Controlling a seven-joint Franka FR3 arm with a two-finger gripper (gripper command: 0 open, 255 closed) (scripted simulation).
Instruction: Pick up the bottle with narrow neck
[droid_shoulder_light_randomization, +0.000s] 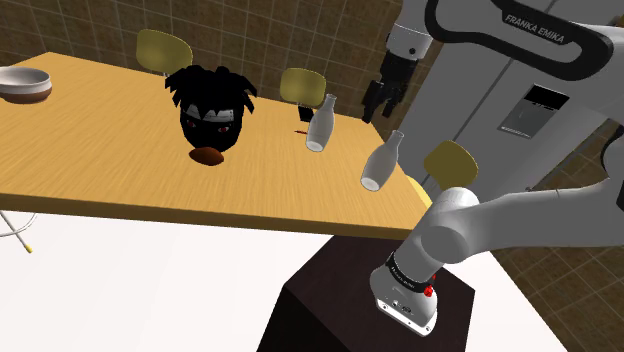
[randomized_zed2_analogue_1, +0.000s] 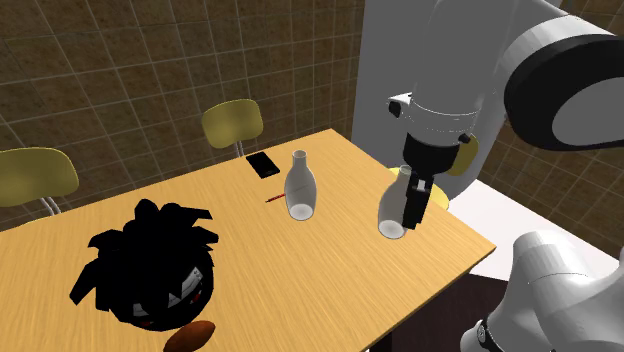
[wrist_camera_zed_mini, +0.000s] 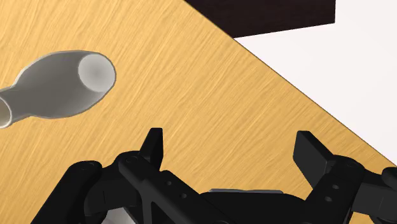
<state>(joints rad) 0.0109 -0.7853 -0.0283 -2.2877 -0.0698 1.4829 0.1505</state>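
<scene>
Zero steps of the pick were complete. The end effector (wrist_camera_zed_mini: 230, 141) was set wide, with its fingers (wrist_camera_zed_mini: 153, 143) well apart and nothing between them except bare worktop (wrist_camera_zed_mini: 210, 83). It hung clear above the worktop, close to the corner nearest the stand (droid_shoulder_light_randomization: 370, 310).

Two pale grey bottles with narrow necks were on the worktop, apart from each other. The task sentence did not separate them.

- The nearer bottle (droid_shoulder_light_randomization: 383, 163) was close to the worktop edge on the stand side. In the second exterior view the end effector overlapped it. In the wrist view a bottle, judged to be this one, lay off to one side, outside the finger span and untouched.
- The farther bottle (droid_shoulder_light_randomization: 320, 123) was further in from that edge, just beside a small red item (randomized_zed2_analogue_1: 273, 199) and near a dark flat item (randomized_zed2_analogue_1: 263, 164).

A black spiky-haired head (droid_shoulder_light_randomization: 210, 105) sat well apart from both bottles.

Remaining work, as judged: centre the fingers over one bottle, descend around its neck or body, close, then lift. The nearer bottle appeared to be the likelier target.
</scene>
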